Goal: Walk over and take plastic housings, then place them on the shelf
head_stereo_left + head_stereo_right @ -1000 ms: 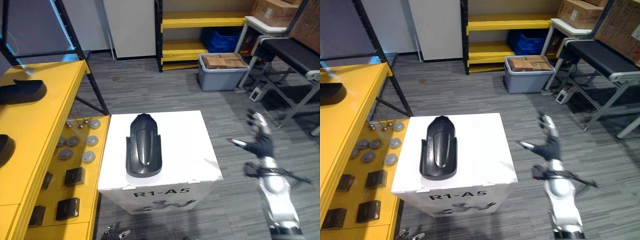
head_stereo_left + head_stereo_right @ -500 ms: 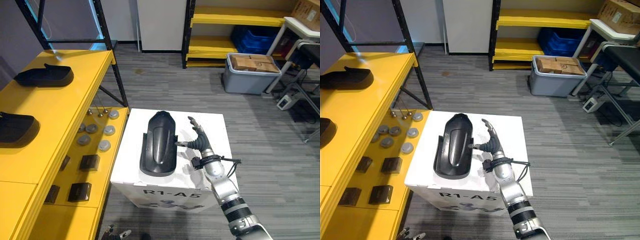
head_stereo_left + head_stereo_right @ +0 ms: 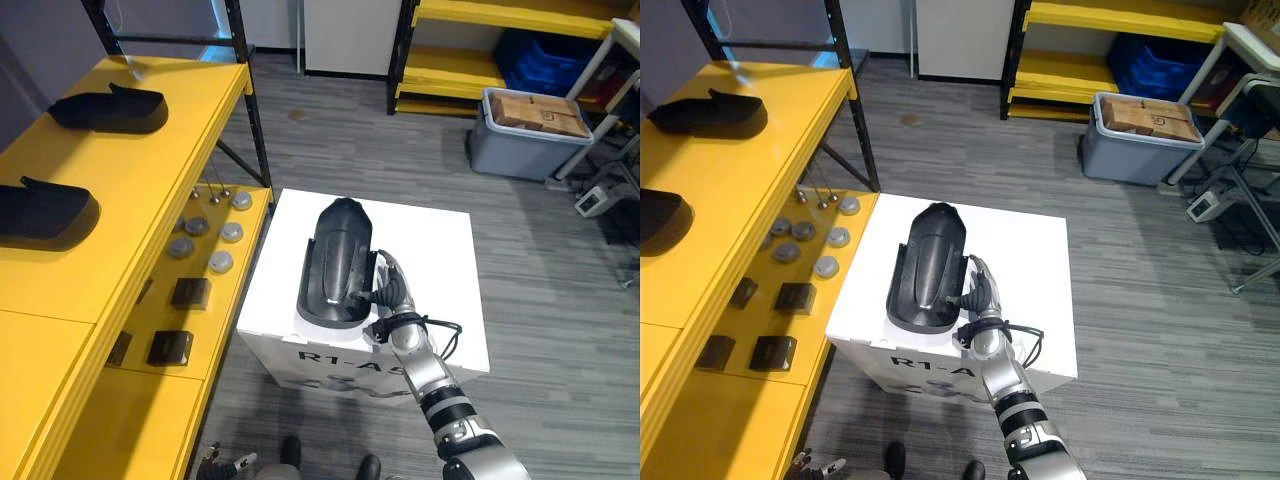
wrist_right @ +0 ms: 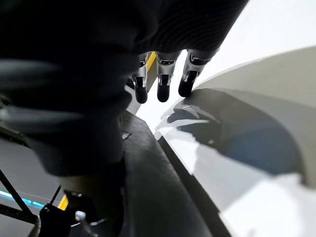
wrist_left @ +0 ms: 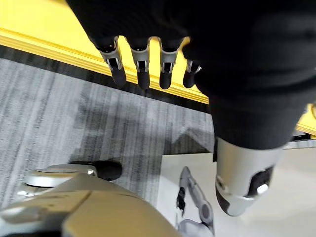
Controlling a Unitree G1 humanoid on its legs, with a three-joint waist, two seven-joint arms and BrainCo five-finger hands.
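Observation:
A black plastic housing (image 3: 338, 262) lies lengthwise on top of a white box (image 3: 440, 270). My right hand (image 3: 390, 296) rests on the box, against the housing's right edge near its wide front end. Its fingers (image 4: 160, 79) are straight and run along the white top beside the housing (image 4: 158, 197), and the thumb touches the edge, so the hand is open. My left hand (image 5: 143, 59) hangs open above the grey floor, low by the edge of the yellow shelf. Two more black housings (image 3: 110, 108) (image 3: 45, 212) lie on the shelf's top board (image 3: 150, 190).
The yellow shelf's lower board (image 3: 215, 300) holds several round metal discs (image 3: 222, 262) and small black boxes (image 3: 190, 292), close to the white box's left side. A grey bin of cardboard (image 3: 525, 130) and another yellow rack (image 3: 470, 60) stand farther back.
The camera has come nearer to the box. My right hand has swung in from the open air right of the box and settled against the housing's right edge.

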